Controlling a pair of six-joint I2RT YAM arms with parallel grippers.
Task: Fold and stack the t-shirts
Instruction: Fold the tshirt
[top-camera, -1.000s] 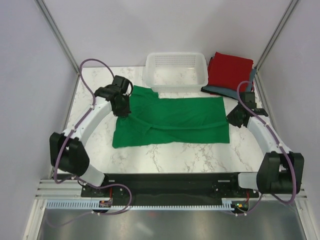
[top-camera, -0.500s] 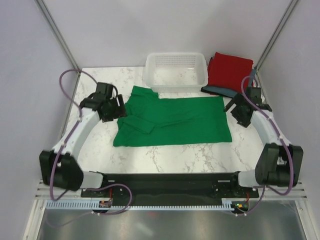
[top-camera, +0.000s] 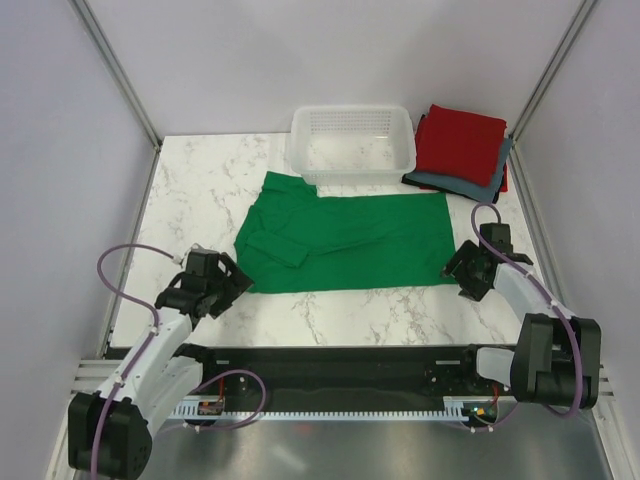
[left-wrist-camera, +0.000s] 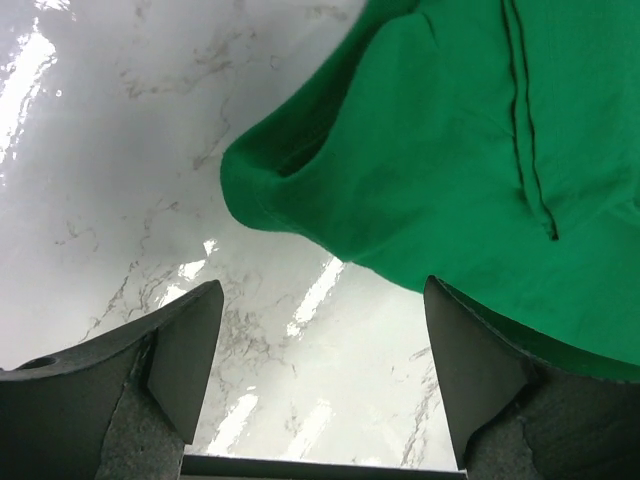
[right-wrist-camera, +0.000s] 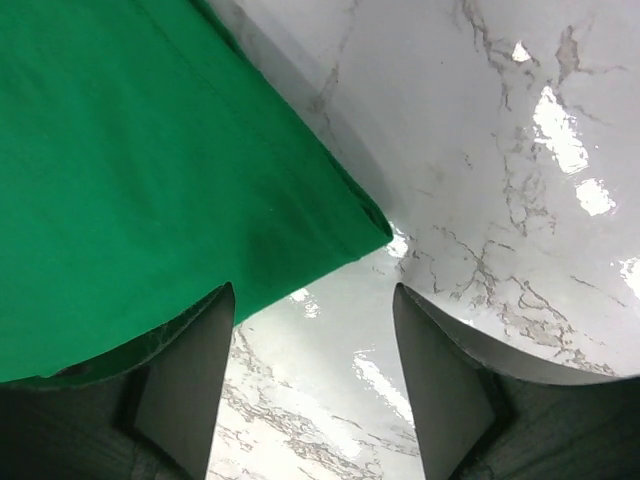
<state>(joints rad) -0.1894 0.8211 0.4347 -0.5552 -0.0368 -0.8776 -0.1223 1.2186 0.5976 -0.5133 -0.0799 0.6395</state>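
A bright green t-shirt (top-camera: 350, 235) lies flat, folded lengthwise, in the middle of the marble table (top-camera: 200, 180). A red t-shirt (top-camera: 462, 140), folded square, rests on a grey-blue one (top-camera: 478, 183) at the back right. My left gripper (top-camera: 220, 287) hovers open just off the green shirt's front-left corner; in the left wrist view the green shirt (left-wrist-camera: 450, 150) lies ahead of the left gripper (left-wrist-camera: 325, 385), with only marble between the fingers. My right gripper (top-camera: 466, 274) stands open at the front-right corner; the green shirt (right-wrist-camera: 150, 170) ends just ahead of the right gripper (right-wrist-camera: 312, 390).
A white mesh basket (top-camera: 352, 140) stands at the back centre, touching the green shirt's far edge. Grey walls close in the table on both sides. Bare marble runs along the front, between the shirt and the arm bases.
Both grippers opened and let go of the green shirt. Both arms pulled back toward the near edge, from the shirt's far sides to its front corners. The shirt now lies flatter.
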